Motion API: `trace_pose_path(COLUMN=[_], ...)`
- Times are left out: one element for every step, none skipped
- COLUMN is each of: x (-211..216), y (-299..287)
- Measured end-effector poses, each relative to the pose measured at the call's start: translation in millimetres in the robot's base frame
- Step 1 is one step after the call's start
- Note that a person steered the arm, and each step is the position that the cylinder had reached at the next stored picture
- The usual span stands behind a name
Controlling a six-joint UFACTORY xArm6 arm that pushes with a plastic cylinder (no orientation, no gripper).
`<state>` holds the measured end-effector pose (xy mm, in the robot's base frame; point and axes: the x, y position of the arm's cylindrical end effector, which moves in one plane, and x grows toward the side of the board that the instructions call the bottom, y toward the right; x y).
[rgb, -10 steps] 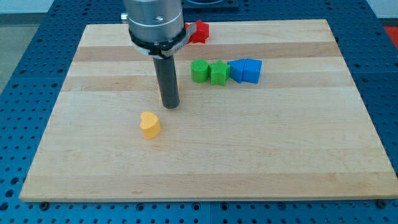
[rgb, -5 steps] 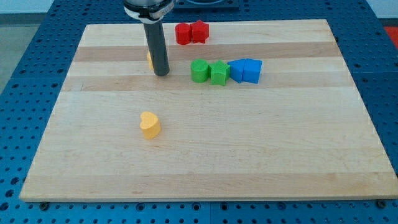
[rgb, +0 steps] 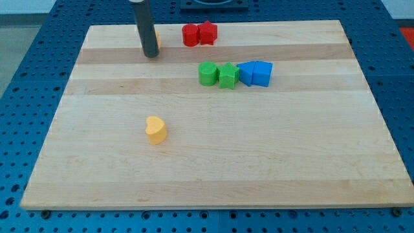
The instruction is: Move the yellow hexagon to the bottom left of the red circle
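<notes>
The yellow hexagon [rgb: 158, 42] is mostly hidden behind my rod; only a thin yellow sliver shows at the rod's right edge near the board's top. My tip [rgb: 151, 55] rests on the board just below and left of that sliver, apparently touching the hexagon. The red circle [rgb: 189, 35] sits to the right of the hexagon at about the same height, with a small gap between them. A second red block [rgb: 207, 32] touches the circle's right side.
A row of two green blocks [rgb: 207, 73] [rgb: 228, 76] and two blue blocks [rgb: 246, 72] [rgb: 262, 74] lies below and right of the red ones. A yellow heart block [rgb: 156, 129] sits alone lower down, left of centre. The board's top edge [rgb: 116, 27] is close to the tip.
My tip has moved toward the view's top and slightly left. The yellow sliver beside the rod has moved up with it, closer to the red circle's level.
</notes>
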<state>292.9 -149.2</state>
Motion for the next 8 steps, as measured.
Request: trace_pose_path(x=[2, -9, -25, -40, -47, -47, -52, -82], y=[-27, -45, -45, -37, -20, -10, -7, -6])
